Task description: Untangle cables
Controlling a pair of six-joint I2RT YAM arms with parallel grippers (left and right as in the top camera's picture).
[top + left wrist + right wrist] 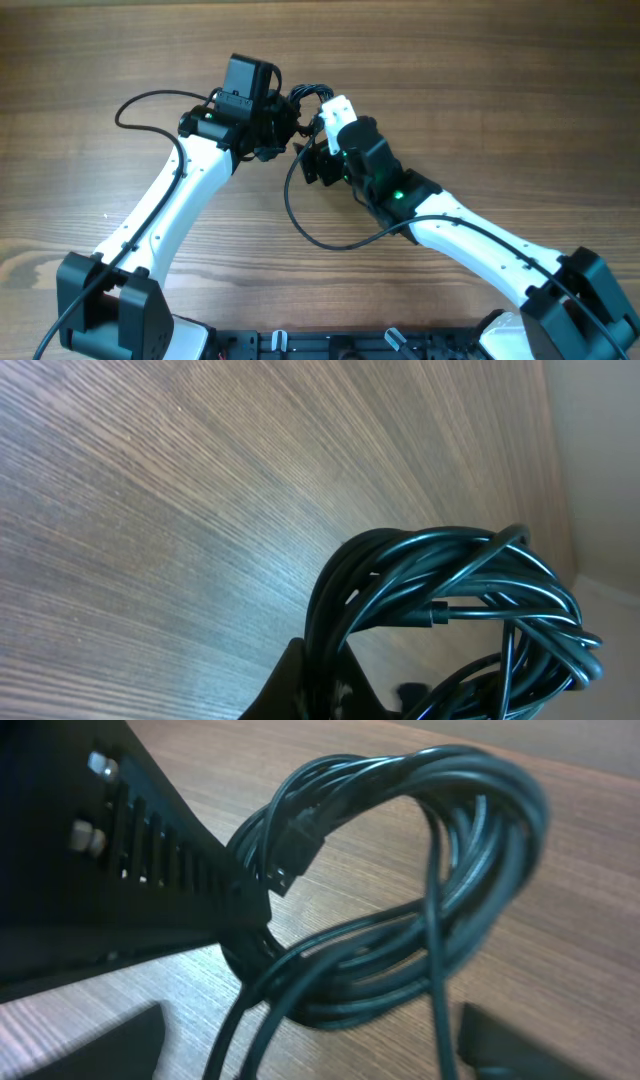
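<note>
Wood-grain surface (480, 80) below; the cables (340, 585), one knotted bundle, hang above it, pinched tight in the left fingers (200, 890). Right fingers (110, 1045) gape wide, holding nothing (strands dangle between them). Separation barely begun, I judge: next, close on one strand and draw it free

A brown tabletop of wood-grain laminate (450, 60) carries everything, its grain running crosswise beneath the left pincer (285, 125) and the right pincer (320, 1045). Beyond the pincers, the board ends at a pale strip. Well behind the left pincer, a black block-shaped arm base (105, 305) stands at the near edge. A second black arm base (585, 300) stands well behind the right pincer. Just behind the right pincer, a thick black wire loop (300, 215) curves over the wood. Between the pincers sits a bundle of thin black cables (400, 870). It does not touch the wood.
</note>
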